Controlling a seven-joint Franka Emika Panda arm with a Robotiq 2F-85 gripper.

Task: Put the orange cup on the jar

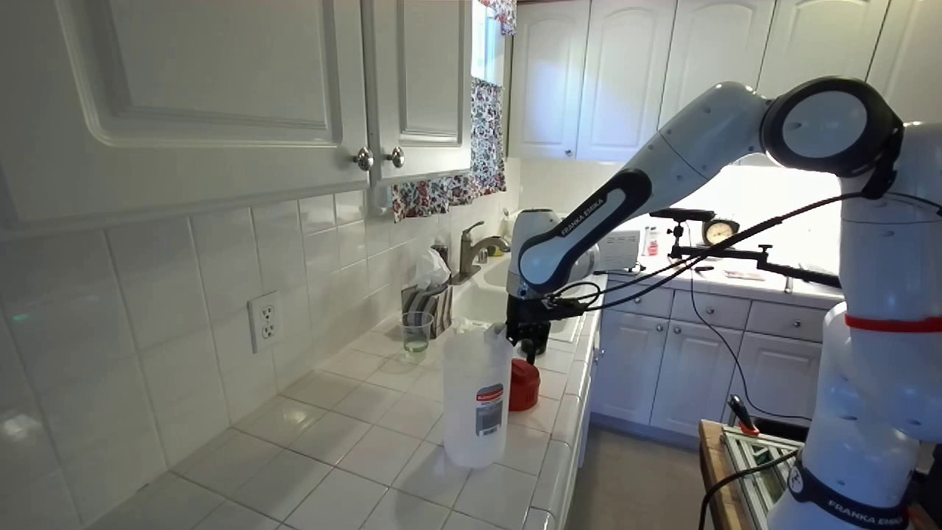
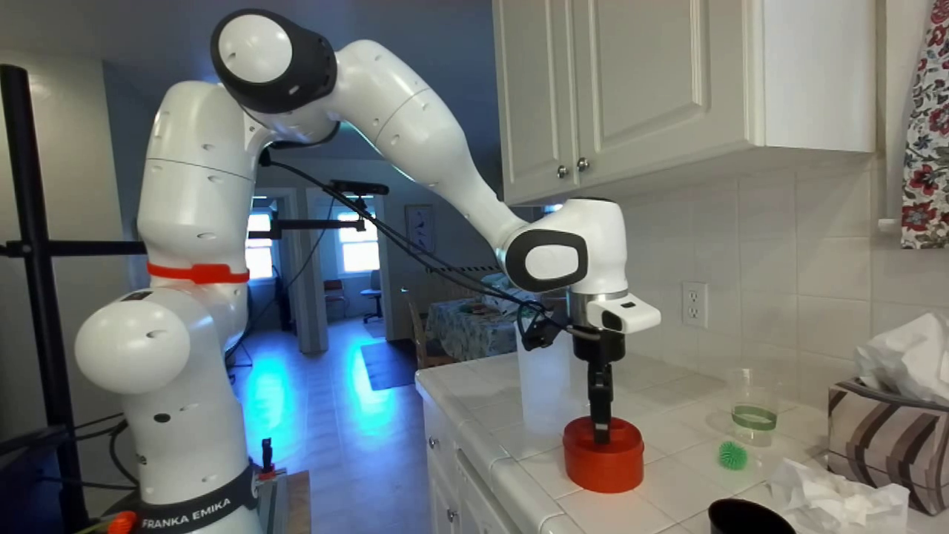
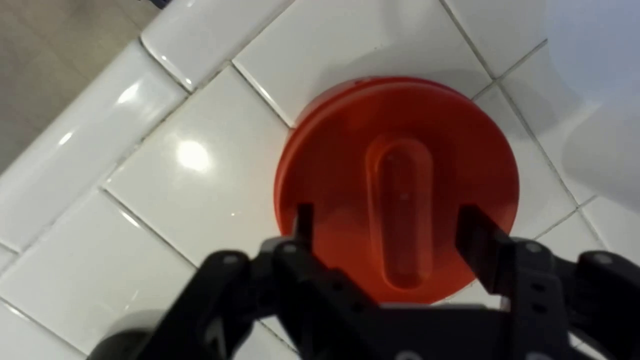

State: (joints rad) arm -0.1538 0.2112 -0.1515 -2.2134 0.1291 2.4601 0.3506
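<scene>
The orange cup is a round orange-red lid-like piece with a raised ridge across its top, lying on the white tiled counter in both exterior views (image 1: 524,394) (image 2: 604,469) and in the wrist view (image 3: 400,180). The jar is a tall translucent white container standing upright close to it (image 1: 475,405) (image 2: 547,386); part of it shows at the wrist view's right edge (image 3: 595,50). My gripper (image 3: 386,215) is open and points down over the orange piece, one finger on each side of the ridge, apart from it. It also shows in both exterior views (image 1: 530,352) (image 2: 601,432).
A clear glass with a green band (image 2: 754,419), a green spiky ball (image 2: 732,455), crumpled tissue (image 2: 838,498) and a striped tissue box (image 2: 882,452) are by the wall side. A black cup (image 2: 745,518) stands near the orange piece. The counter edge (image 1: 553,478) is close by.
</scene>
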